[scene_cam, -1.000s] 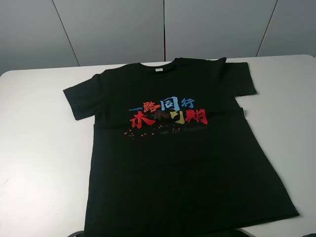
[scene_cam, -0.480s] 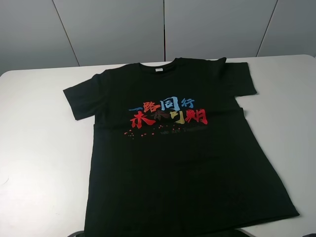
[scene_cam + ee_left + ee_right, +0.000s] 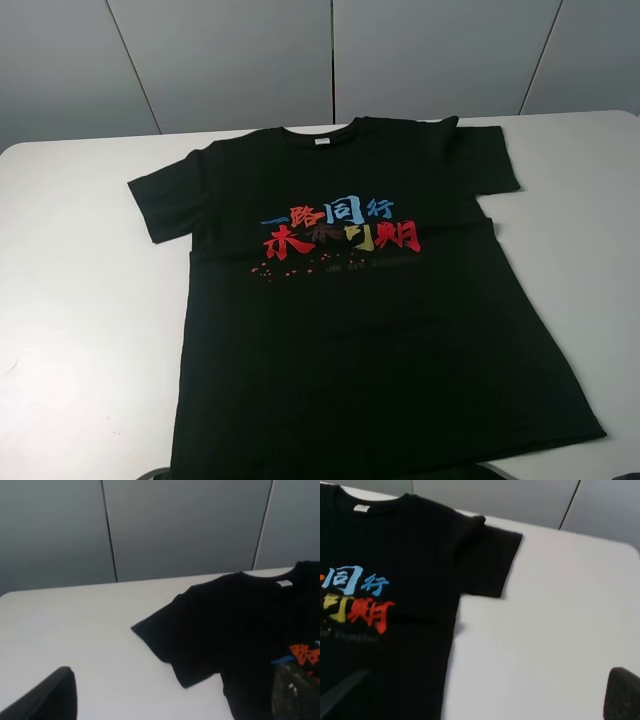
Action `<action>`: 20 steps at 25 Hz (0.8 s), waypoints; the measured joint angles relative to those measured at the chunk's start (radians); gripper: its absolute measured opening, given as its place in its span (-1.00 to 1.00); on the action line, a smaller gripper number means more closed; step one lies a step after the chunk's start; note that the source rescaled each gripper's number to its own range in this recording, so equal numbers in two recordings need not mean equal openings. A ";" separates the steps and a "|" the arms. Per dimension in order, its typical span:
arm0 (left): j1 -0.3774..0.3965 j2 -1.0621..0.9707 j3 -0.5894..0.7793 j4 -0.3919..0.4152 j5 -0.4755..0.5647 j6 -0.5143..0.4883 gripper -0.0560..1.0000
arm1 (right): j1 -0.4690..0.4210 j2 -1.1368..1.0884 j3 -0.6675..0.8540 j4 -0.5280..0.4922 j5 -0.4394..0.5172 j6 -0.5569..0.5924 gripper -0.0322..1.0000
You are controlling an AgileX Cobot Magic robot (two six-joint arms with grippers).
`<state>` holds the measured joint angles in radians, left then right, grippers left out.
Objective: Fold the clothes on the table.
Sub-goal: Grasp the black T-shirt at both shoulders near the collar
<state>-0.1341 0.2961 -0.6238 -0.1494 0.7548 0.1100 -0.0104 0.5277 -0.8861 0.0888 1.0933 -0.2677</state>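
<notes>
The black T-shirt [image 3: 350, 320] lies flat and face up on the white table [image 3: 80, 300], collar at the far side, hem at the near edge. Red, blue and brown characters [image 3: 340, 232] cross its chest, and a white neck label [image 3: 320, 142] shows. The left gripper [image 3: 177, 670] is open above the near left table, its fingers [image 3: 50, 695] wide apart, with the shirt's left sleeve [image 3: 170, 635] ahead. The right gripper [image 3: 492, 672] is open near the shirt's right side, with the right sleeve [image 3: 490, 562] ahead. Neither gripper touches the shirt.
A grey panelled wall [image 3: 330, 60] stands behind the table's far edge. Bare white tabletop shows left [image 3: 75, 630] and right [image 3: 560, 610] of the shirt. Dark arm parts [image 3: 155, 473] peek in at the bottom edge of the high view.
</notes>
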 joint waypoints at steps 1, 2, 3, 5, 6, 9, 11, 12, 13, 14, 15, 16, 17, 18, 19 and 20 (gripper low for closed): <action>0.000 0.028 -0.012 -0.011 -0.027 0.014 1.00 | 0.000 0.041 -0.028 0.000 -0.007 -0.016 1.00; 0.000 0.061 -0.024 -0.020 -0.048 0.025 1.00 | 0.000 0.084 -0.061 0.000 -0.015 -0.034 1.00; 0.000 0.095 -0.035 -0.034 -0.074 0.041 1.00 | 0.000 0.120 -0.096 0.000 -0.022 -0.048 1.00; 0.000 0.159 -0.060 -0.069 -0.116 0.093 1.00 | 0.002 0.210 -0.160 0.000 -0.028 -0.069 1.00; 0.000 0.197 -0.072 -0.099 -0.126 0.122 1.00 | 0.005 0.248 -0.193 0.000 -0.034 -0.081 1.00; 0.000 0.309 -0.124 -0.203 -0.140 0.245 1.00 | 0.032 0.390 -0.280 0.002 -0.036 -0.127 1.00; 0.000 0.394 -0.166 -0.287 -0.144 0.346 1.00 | 0.057 0.481 -0.333 0.002 -0.038 -0.161 1.00; 0.000 0.429 -0.185 -0.317 -0.144 0.384 1.00 | 0.069 0.532 -0.353 0.002 -0.038 -0.174 1.00; 0.000 0.474 -0.210 -0.355 -0.144 0.425 1.00 | 0.083 0.576 -0.376 0.002 -0.038 -0.191 1.00; 0.000 0.519 -0.237 -0.380 -0.139 0.463 1.00 | 0.097 0.628 -0.397 0.002 -0.038 -0.206 1.00; 0.000 0.557 -0.266 -0.405 -0.132 0.499 1.00 | 0.109 0.677 -0.413 0.002 -0.038 -0.224 1.00; 0.000 0.605 -0.296 -0.429 -0.119 0.528 1.00 | 0.122 0.725 -0.431 0.002 -0.040 -0.242 1.00; 0.000 0.654 -0.321 -0.449 -0.099 0.550 1.00 | 0.131 0.764 -0.446 0.002 -0.040 -0.260 1.00; 0.000 0.701 -0.350 -0.466 -0.082 0.573 1.00 | 0.143 0.809 -0.460 0.002 -0.040 -0.279 1.00; 0.000 0.740 -0.377 -0.487 -0.054 0.610 1.00 | 0.151 0.852 -0.469 0.002 -0.040 -0.294 1.00; 0.000 0.783 -0.398 -0.513 -0.037 0.638 1.00 | 0.159 0.893 -0.479 0.002 -0.040 -0.314 1.00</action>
<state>-0.1341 1.0794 -1.0220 -0.6619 0.7180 0.7481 0.1482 1.4208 -1.3646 0.0909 1.0532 -0.5813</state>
